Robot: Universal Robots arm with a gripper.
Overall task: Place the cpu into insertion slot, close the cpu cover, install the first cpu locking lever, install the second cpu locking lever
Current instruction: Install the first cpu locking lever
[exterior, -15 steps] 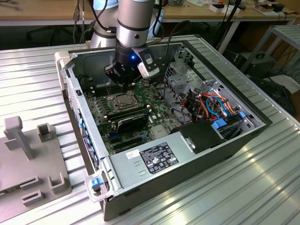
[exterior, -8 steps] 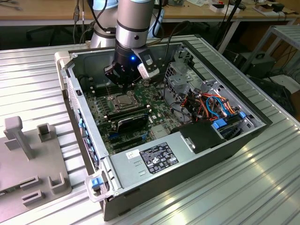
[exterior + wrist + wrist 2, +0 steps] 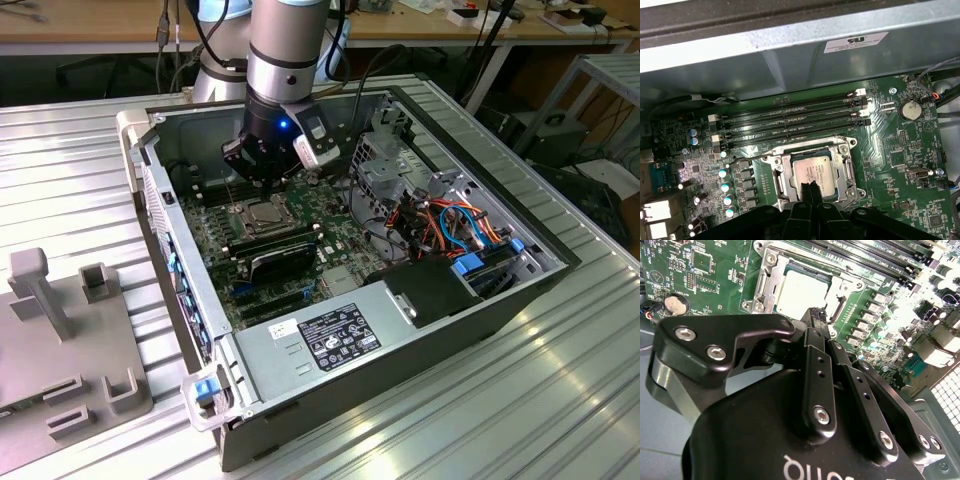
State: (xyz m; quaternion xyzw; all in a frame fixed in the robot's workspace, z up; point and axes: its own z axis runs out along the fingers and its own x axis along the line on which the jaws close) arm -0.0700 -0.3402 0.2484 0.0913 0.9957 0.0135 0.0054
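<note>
Looks like you're set up in a robotics lab or workshop, not an office. Your robot arm (image 3: 285,50) hangs over an opened desktop PC case (image 3: 420,365) sitting on a ribbed aluminium table (image 3: 560,400). There's a grey fixture block (image 3: 60,340) beside it, and wooden workbenches (image 3: 100,30) with dangling cables (image 3: 490,50) run along the back.

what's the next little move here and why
Probably a slight push down with the fingers on the near edge of the cover. The chip already lies framed by the cover, and the shut fingers sit right at that edge. Whether the cover is locked down I cannot tell.
</note>
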